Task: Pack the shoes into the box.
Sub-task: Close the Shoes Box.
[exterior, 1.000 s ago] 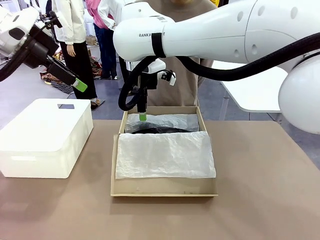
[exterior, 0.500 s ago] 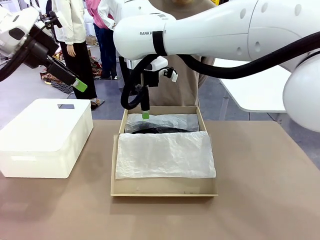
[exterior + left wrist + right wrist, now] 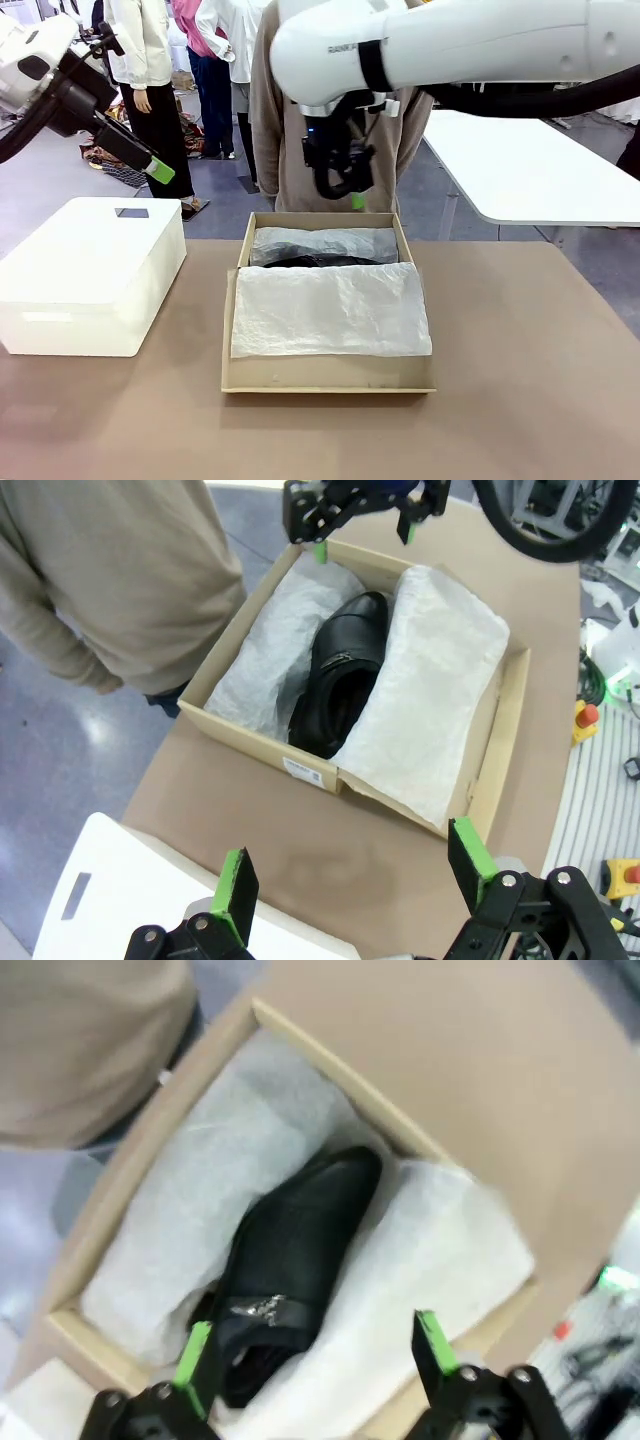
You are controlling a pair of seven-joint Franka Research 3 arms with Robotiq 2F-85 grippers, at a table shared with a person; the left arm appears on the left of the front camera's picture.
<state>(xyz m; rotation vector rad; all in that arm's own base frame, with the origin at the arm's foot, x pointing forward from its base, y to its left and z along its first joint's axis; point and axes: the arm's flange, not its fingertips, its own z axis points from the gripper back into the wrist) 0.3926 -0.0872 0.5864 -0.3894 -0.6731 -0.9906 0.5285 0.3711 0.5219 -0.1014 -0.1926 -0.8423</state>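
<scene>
Packing looks nearly done: the shoes (image 3: 340, 675) lie inside the box (image 3: 330, 376) on the tabletop (image 3: 520, 380), in the gap between two folds of tissue paper (image 3: 330, 310), though only one shoe shows plainly and I can't tell if the second sits under it. Above the box's far end hovers the right gripper (image 3: 312, 1345), jaws apart and empty, while the left gripper (image 3: 352, 865) hangs high off to the left, also apart and empty. Probably left: cover the gap with tissue and close the box, which is open on top.

— Inside the cardboard shoebox (image 3: 120, 1195)?
— Glossy black dress shoe (image 3: 295, 1240), buckle (image 3: 262, 1307) up, nested between folds of white tissue paper (image 3: 455, 1250).
— And the right gripper (image 3: 312, 1325)?
— Hovering above, jaws wide apart, holding nothing. Brown table (image 3: 450, 1060) beyond, beige garment (image 3: 80, 1040) at the corner.
</scene>
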